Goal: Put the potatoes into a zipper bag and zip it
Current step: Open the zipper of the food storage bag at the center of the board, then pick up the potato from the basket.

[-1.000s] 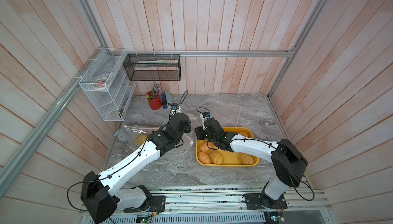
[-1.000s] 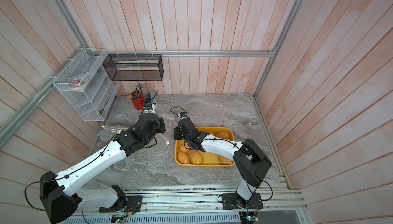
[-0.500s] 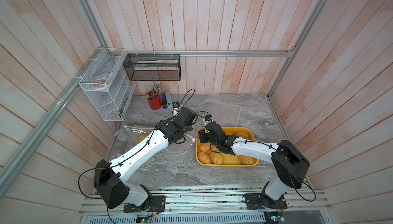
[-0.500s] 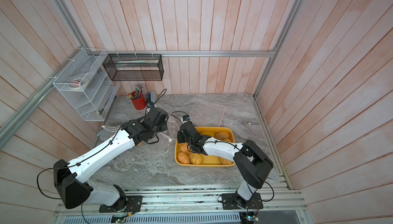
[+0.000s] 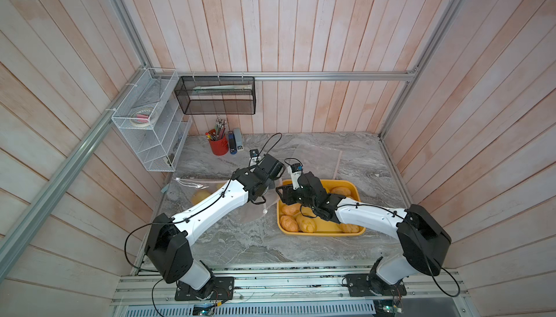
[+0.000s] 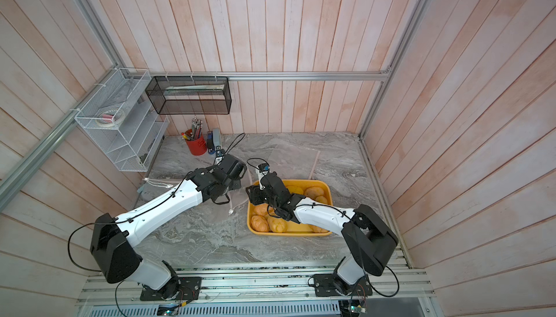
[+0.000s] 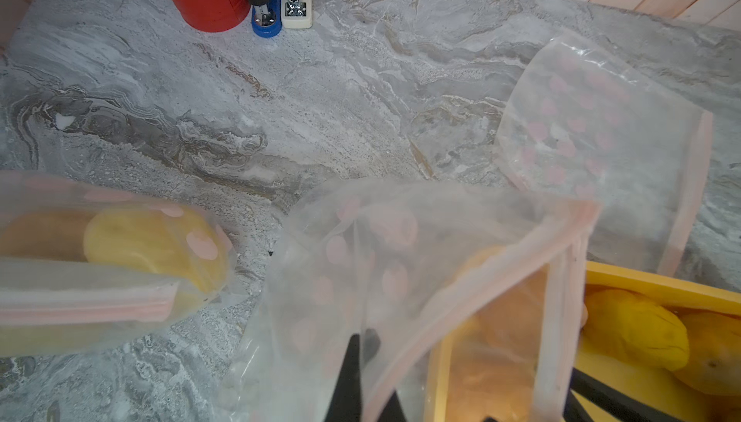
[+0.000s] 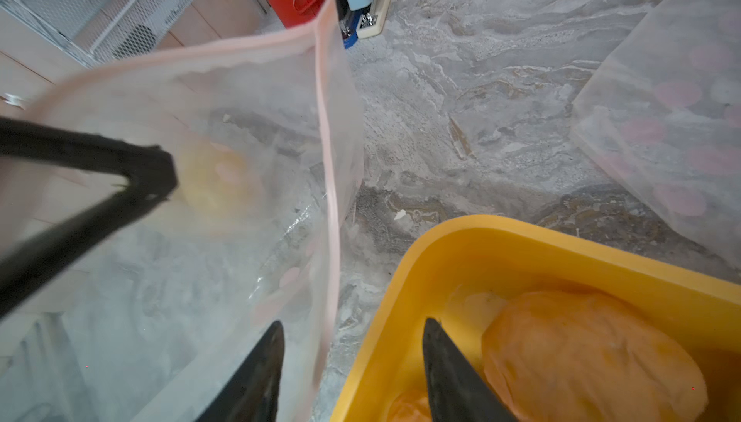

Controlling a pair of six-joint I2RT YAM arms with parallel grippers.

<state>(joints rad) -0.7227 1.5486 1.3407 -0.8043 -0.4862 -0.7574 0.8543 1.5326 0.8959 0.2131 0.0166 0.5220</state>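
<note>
In the yellow tray (image 5: 319, 233), at the surface's front right, lie the potatoes (image 5: 289, 223). Over the tray's far left corner our right gripper (image 8: 353, 332) hangs with jaws parted and empty; we should close squarely on the nearest potato. Just beyond, our left gripper (image 8: 154, 177) pinches the zipper bag (image 8: 224, 119) rim, and we should hold its mouth high and wide.

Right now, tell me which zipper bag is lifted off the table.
The bag pinched in the left fingers, beside the yellow tray; the potato-filled bag and the empty bag lie on the table.
</note>
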